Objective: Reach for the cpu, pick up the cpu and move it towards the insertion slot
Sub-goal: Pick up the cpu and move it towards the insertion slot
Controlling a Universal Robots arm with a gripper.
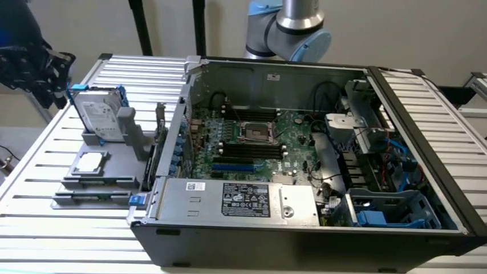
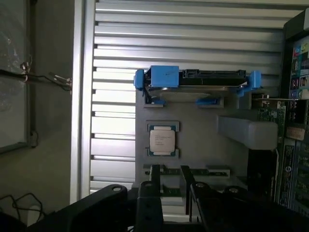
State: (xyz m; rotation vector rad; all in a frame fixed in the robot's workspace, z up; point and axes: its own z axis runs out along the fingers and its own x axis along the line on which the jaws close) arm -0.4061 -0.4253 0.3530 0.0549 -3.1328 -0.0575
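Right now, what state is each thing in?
cpu: flat in the grey holder, ungripped.
insertion slot: no chip seated, dark centre showing.
gripper: open, empty, apart from the cpu.
hard drive: standing on edge in that holder.
computer case: lying open, innards exposed.

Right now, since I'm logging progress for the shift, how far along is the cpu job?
Nothing looks done yet: the cpu lies in its grey holder beside the hard drive. In hand: the reach, with the gripper open, empty and short of the chip. Left: the pickup and the move to the insertion slot, which sits empty in the motherboard.
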